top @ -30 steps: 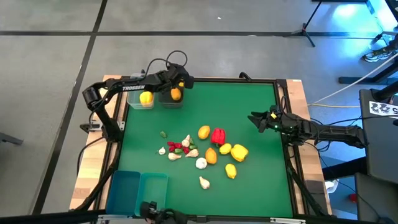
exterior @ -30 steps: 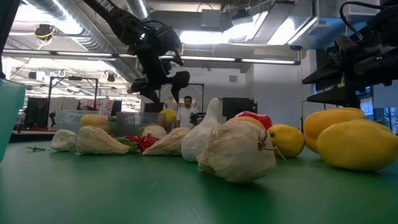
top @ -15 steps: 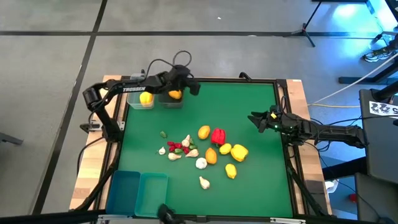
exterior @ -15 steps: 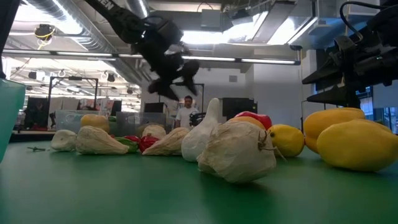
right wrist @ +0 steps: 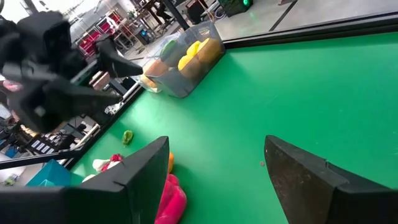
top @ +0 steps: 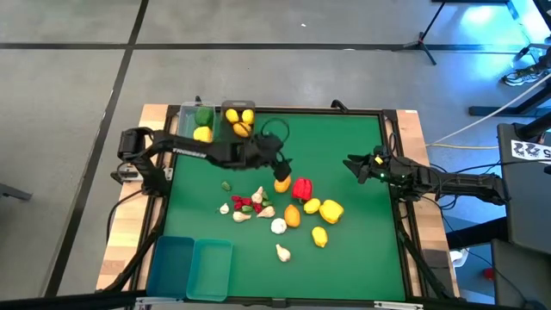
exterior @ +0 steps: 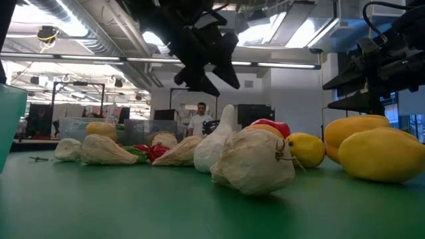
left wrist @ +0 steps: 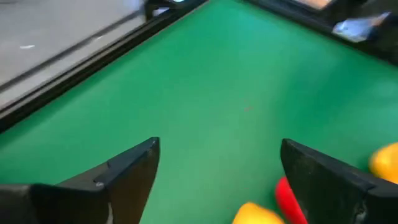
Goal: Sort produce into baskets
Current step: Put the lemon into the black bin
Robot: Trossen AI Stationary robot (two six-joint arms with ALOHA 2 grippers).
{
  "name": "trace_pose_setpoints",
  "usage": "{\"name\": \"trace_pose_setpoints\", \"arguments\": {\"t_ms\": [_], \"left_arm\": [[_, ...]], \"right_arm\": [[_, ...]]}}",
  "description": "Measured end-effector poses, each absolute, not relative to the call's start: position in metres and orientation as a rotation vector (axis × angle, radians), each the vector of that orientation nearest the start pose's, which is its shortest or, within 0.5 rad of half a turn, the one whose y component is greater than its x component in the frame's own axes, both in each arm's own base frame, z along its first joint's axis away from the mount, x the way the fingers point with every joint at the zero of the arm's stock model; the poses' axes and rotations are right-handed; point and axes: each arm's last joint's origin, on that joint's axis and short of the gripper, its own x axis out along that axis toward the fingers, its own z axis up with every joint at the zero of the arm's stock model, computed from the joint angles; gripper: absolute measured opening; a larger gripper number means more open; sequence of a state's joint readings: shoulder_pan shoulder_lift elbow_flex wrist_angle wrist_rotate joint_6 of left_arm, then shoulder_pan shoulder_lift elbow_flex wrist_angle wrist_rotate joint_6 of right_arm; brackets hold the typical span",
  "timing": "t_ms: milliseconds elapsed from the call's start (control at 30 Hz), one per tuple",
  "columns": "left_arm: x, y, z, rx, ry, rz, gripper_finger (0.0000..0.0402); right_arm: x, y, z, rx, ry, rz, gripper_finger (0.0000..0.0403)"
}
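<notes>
Loose produce lies in the table's middle: an orange [top: 282, 182], a red pepper [top: 301, 188], a yellow pepper [top: 331, 210], lemons [top: 319, 237], garlic bulbs [top: 278, 226], and red chilies [top: 244, 204]. Two clear bins [top: 219, 129] stand at the far left edge; one holds a green pepper and a lemon, the other two lemons and an orange. Two teal bins [top: 191, 263] stand at the near left. My left gripper [top: 280, 166] is open and empty, raised just far-left of the orange; the red pepper [left wrist: 286, 199] shows ahead of its fingers. My right gripper [top: 351, 164] is open and empty over the table's right side.
Bare green mat lies in the far right part [top: 344, 129] and the near right corner [top: 370, 267] of the table. A small green piece [top: 225, 185] lies apart at the pile's left. A person [exterior: 201, 119] stands in the room far behind the table.
My left gripper has swung from above the clear bins at the far left toward the table's middle and its near side, ending beside the orange at the pile's far edge. The clear bins' contents, hidden under it before, now show. My right arm has kept still.
</notes>
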State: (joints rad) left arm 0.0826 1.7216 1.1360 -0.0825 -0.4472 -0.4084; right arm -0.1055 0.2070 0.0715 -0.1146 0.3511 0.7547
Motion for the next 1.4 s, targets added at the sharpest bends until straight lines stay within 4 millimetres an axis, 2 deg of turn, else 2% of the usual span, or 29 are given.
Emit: {"name": "trace_pose_setpoints", "arguments": {"t_ms": [233, 533, 700, 867, 1167, 1267, 1400], "left_arm": [[0.378, 0.011, 0.184, -0.279, 0.59, 0.68, 0.0328], [0.387, -0.011, 0.127, -0.293, 0.705, 0.692, 0.0328], [0.387, -0.017, 0.109, -0.336, 0.764, 0.662, 0.0328], [0.387, -0.018, 0.11, -0.338, 0.764, 0.66, 0.0315], [0.391, -0.019, 0.119, -0.317, 0.812, 0.635, 0.0245], [0.396, -0.018, 0.132, -0.282, 0.807, 0.612, 0.0236], [0.402, -0.005, 0.16, -0.247, 0.763, 0.614, 0.0239]], "right_arm": [[0.103, -0.021, 0.161, 0.705, 0.065, -0.531, 0.0261], [0.103, -0.021, 0.161, 0.714, 0.063, -0.531, 0.0261], [0.103, -0.021, 0.161, 0.73, 0.059, -0.532, 0.0261], [0.103, -0.021, 0.161, 0.731, 0.059, -0.531, 0.0261], [0.103, -0.021, 0.161, 0.731, 0.059, -0.532, 0.0261], [0.103, -0.021, 0.161, 0.731, 0.059, -0.532, 0.0261], [0.103, -0.021, 0.161, 0.73, 0.06, -0.531, 0.0261]]}}
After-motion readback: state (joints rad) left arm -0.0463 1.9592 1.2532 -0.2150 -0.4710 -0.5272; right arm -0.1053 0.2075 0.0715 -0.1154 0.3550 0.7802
